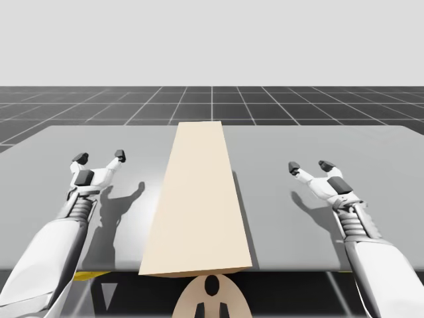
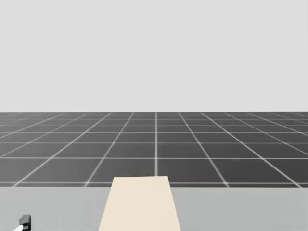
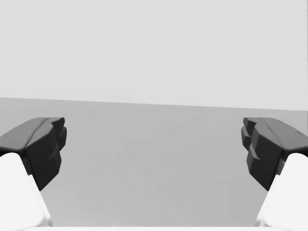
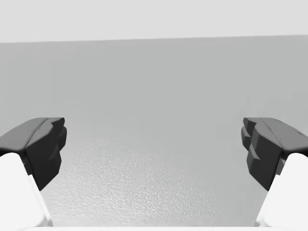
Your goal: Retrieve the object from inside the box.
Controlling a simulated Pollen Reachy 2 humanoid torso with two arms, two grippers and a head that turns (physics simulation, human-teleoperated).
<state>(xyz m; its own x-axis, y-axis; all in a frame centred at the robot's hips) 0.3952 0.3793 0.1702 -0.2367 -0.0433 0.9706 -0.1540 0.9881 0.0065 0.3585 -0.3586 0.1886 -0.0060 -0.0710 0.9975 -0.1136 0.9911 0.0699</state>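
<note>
A long beige box [image 1: 199,199] lies down the middle of the grey table [image 1: 59,142], running from near edge to far. Its solid top hides whatever is inside. From above, my left gripper [image 1: 100,156] and right gripper [image 1: 309,165] hover on either side, well apart from it, fingers spread wide. Each wrist view shows grey tabletop between them.

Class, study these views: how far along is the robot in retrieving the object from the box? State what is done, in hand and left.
Done: nothing visible yet. In hand: nothing; the left pincer and right pincer hang open and empty over the grey table, either side of the plain beige box, apart from it. Left: everything: reaching in, gripping the hidden object and lifting it out.
</note>
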